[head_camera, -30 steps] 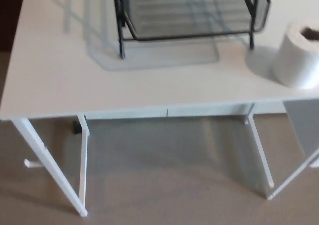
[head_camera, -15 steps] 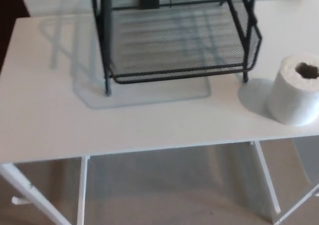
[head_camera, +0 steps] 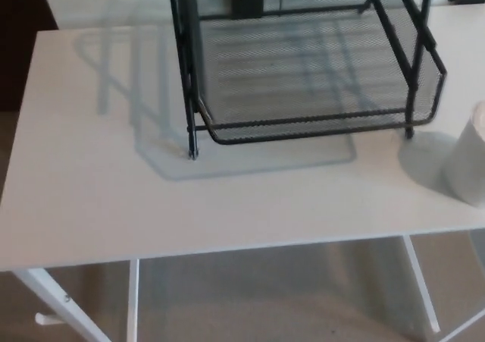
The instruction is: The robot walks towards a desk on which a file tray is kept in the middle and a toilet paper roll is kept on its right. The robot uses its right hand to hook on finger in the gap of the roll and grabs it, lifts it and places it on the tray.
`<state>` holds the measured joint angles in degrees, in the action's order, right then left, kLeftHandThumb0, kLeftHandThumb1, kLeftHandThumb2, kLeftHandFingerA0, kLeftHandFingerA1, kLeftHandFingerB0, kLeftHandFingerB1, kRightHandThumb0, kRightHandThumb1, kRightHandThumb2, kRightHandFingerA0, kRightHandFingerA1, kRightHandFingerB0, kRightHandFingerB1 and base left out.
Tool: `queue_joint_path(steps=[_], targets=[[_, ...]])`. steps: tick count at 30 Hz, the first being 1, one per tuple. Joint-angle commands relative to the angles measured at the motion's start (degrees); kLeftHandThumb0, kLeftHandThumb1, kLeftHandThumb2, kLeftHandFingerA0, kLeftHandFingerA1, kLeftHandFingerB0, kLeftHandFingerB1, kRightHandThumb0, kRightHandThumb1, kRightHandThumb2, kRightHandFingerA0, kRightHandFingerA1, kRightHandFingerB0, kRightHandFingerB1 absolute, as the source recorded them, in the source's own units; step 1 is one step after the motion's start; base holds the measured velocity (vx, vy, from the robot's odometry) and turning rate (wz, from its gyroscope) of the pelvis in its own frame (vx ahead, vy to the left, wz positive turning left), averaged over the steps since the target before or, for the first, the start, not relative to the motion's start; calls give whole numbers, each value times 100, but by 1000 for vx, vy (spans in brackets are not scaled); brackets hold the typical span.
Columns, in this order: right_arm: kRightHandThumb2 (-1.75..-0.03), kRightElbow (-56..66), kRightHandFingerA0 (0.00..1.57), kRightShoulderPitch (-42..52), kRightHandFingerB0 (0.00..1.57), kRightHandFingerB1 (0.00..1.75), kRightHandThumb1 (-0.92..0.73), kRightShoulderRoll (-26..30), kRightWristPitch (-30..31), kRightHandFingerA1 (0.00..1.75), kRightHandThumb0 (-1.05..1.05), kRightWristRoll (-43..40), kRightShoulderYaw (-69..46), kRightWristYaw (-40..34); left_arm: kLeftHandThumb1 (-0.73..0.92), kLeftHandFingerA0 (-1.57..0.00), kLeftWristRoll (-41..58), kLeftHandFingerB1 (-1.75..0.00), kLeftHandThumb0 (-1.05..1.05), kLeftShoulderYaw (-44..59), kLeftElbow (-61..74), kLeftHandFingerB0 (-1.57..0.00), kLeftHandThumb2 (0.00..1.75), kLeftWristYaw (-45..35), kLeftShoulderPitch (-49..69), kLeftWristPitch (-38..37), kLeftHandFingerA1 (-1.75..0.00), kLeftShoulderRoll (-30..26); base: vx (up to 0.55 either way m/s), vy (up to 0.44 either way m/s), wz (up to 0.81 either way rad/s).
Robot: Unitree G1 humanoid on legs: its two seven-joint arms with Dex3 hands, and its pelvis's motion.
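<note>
Head view, toilet paper roll: it sits at the far right of the tabletop, with only its left flank inside the picture. The rest runs off the edge.
Roll's axis: it seems to stand on end with the axis upright. The top and the core gap are cropped out, so I would not swear to it.
Roll and file tray: the roll is just beside the tray's front right foot, on the robot's right and apart from it. A soft shadow lies between them.
Robot hand, right: out of the picture, so I cannot tell whether it is released or clenched.
Robot hand, left: also out of the picture, with the same doubt.
Nearer arm: by my judgement the right one, since the roll lies on that side, as the task says.
What the coming move turns on: the roll is to the right of centre and nearly out of view. The right robot hand would have to come in from that edge and find the gap from above.
Tray: black wire mesh, its lower shelf empty and open at the front, standing mid-tabletop.
Surface: plain white, smooth and bare on the left half.
Room: beige floor below, white desk legs, and something dark behind the tray.
</note>
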<state>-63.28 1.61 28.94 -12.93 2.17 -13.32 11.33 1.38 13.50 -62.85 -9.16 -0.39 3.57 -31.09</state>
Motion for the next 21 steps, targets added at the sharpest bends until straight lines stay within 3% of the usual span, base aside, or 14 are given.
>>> queue_joint_path(steps=[1,2,4,5,6,8,9,11,12,13,14,15,16,21], targets=[[-61,386,0,215,0,9,-72,166,286,34,-62,-1111,-923,717,72,-55,120,-104,-105,114,-143,-46,82,-131,-46,-326,-112,-34,0,0,0],[-62,487,0,185,0,11,-74,168,445,37,-54,-1204,-1059,678,50,-80,149,-108,-105,153,-143,-64,129,-119,-45,-327,-119,-29,71,-15,8],[-61,371,0,43,0,9,-71,141,573,32,-61,-1436,-1404,728,49,-73,230,-104,-105,259,-127,-55,129,-139,3,-328,-115,-17,34,-8,3],[-90,875,0,138,0,0,-64,33,890,26,-56,-1706,-1691,548,70,-48,328,-113,-104,350,-39,-39,84,-233,39,-240,-122,-22,0,0,0],[-81,1286,0,305,1,7,-65,-73,814,13,-45,-1747,-1817,341,47,-30,362,-71,-93,386,-6,-2,124,-283,55,-181,-87,-35,0,0,0],[-90,1494,0,372,0,7,-63,-65,884,34,-55,-1751,-1985,249,37,-27,411,-71,-73,422,244,-12,116,-363,165,-98,-79,-23,0,0,0],[-62,1566,0,346,0,11,-75,-67,1014,59,-48,-1939,-2182,338,58,-52,455,-89,-105,467,354,-42,119,-333,193,17,-97,-6,0,0,0],[-89,1632,1,348,0,8,-61,44,1033,56,-52,-1794,-2221,288,58,-51,488,-87,-104,508,468,-38,118,-319,219,114,-96,1,0,0,0],[-90,1523,1,303,0,6,-63,146,984,53,-53,-1744,-2267,317,75,-43,458,-94,-101,502,385,-34,77,-320,183,54,-103,-1,0,0,0],[-89,1343,0,202,0,5,-63,241,943,45,-55,-1702,-2296,356,75,-43,470,-95,-102,526,423,-32,76,-342,209,77,-104,-3,0,0,0],[-88,1082,1,57,0,1,-63,377,802,39,-61,-1647,-2333,412,43,-30,509,-70,-76,564,552,-7,117,-376,253,130,-83,4,0,0,0],[-62,1109,0,-36,0,9,-74,420,853,42,-54,-1687,-2425,312,42,-33,505,-70,-78,571,628,-8,117,-372,259,171,-84,6,0,0,0],[-88,1171,3,-221,0,4,-60,600,873,42,-60,-1662,-2462,266,45,-33,427,-71,-83,520,718,-8,120,-324,258,152,-86,9,0,0,0],[-92,1473,6,-1029,0,37,-46,921,559,63,-73,-1680,-2496,237,42,-33,345,-73,-81,450,850,-14,118,-360,308,187,-85,4,0,0,0]])
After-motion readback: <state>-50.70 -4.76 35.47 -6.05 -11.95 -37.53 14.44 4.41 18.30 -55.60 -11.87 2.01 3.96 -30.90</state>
